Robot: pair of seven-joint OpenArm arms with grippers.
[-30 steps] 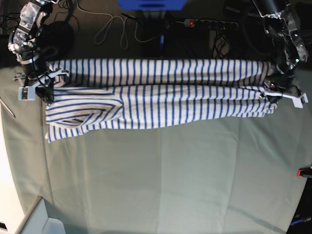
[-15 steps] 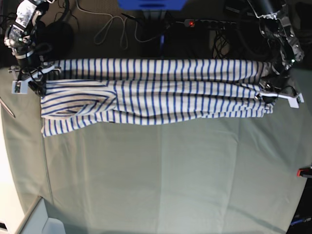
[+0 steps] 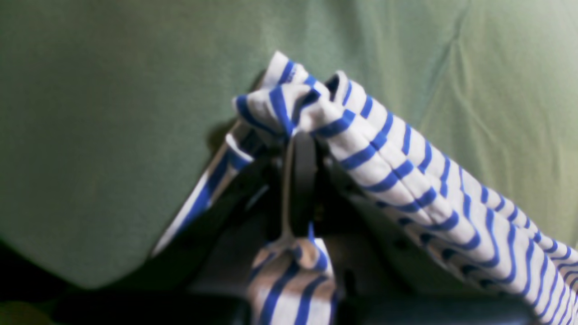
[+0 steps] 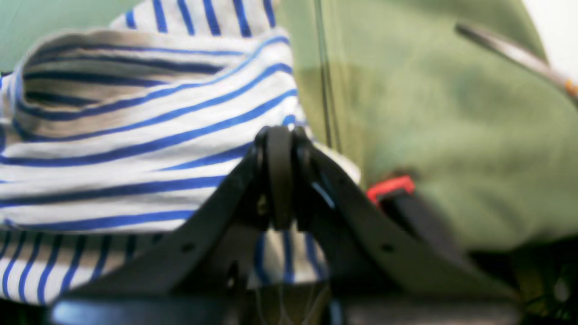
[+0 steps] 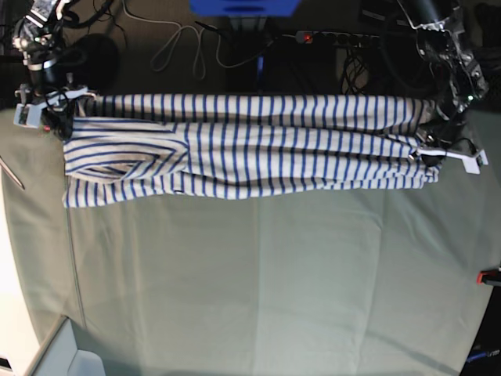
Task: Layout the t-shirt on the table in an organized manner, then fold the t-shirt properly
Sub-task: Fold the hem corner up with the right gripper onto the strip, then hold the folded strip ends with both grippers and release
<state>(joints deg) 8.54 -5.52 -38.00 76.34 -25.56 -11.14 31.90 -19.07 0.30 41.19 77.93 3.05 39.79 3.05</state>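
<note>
The t-shirt (image 5: 250, 149) is white with thin blue stripes. It is stretched in a long band across the far part of the table (image 5: 258, 282) in the base view. My left gripper (image 5: 430, 153) is shut on the shirt's right end; the left wrist view shows the cloth (image 3: 388, 158) bunched over its closed tips (image 3: 300, 135). My right gripper (image 5: 53, 117) is shut on the shirt's left end near the table's far left corner. The right wrist view shows its tips (image 4: 280, 135) closed with striped cloth (image 4: 149, 144) around them. A sleeve fold (image 5: 129, 168) lies at the left.
Cables and a power strip (image 5: 337, 37) lie on the dark floor beyond the table's far edge. A red clamp (image 5: 490, 276) sits at the table's right edge, another red clamp (image 4: 390, 186) shows in the right wrist view. A thin rod (image 5: 12, 174) lies at the left edge.
My right gripper has moved toward the far left corner, pulling the shirt's left end with it. The shirt is stretched longer and straighter. My left gripper has barely moved.
</note>
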